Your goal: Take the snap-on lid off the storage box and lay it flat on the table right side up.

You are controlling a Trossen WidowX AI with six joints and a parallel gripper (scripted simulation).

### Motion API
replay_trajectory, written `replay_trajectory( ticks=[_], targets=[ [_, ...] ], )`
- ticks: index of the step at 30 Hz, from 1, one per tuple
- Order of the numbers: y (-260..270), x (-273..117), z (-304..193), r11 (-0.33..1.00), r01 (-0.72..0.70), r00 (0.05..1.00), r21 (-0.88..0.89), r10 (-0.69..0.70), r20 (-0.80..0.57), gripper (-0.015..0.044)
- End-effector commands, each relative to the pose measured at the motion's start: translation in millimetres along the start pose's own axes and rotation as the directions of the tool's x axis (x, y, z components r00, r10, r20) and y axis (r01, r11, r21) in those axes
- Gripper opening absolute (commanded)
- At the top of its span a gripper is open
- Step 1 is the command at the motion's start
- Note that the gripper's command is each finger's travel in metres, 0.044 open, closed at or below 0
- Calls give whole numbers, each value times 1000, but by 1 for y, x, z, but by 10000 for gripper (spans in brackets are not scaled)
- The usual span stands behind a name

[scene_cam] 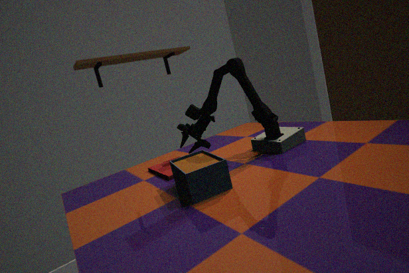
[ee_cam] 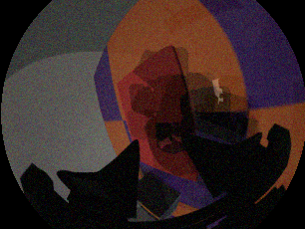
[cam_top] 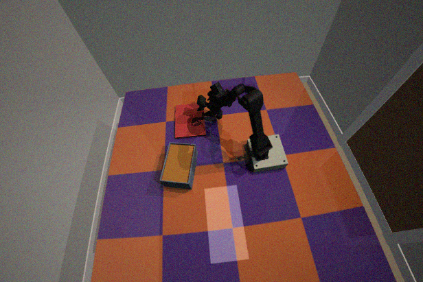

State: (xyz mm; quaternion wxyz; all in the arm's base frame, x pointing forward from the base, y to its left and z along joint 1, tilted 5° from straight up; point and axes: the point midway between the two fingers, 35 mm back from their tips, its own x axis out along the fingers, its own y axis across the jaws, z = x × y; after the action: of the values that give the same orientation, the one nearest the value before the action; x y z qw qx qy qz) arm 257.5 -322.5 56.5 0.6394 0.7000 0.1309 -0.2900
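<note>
The jaws stand apart and released, with nothing between them, just above the lid. The red lid lies on the table, looking flat, beside the box and apart from it. It is probably light and stiff, a thin panel that could skid if nudged; should it need shifting, pinching opposite edges would serve better than pressing its broad face. Whether it is right side up I cannot tell for certain. It is a rectangle whose long axis seems to run from the back wall towards the box, roughly in line with the box's own length. The box stands upright, open, its orange inside showing.
</note>
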Motion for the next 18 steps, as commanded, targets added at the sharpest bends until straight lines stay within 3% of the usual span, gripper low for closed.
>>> replay_trajectory(
  ticks=[1, 6, 18],
  targets=[
    [-1, -2, 0, 1000, -4, 1000, 0, 4, 3, 327],
    [-9, -10, 0, 1000, -3, 1000, 0, 3, 3, 440],
    [-25, -28, 0, 1000, -1, 1000, 0, 1, 3, 440]
  ],
)
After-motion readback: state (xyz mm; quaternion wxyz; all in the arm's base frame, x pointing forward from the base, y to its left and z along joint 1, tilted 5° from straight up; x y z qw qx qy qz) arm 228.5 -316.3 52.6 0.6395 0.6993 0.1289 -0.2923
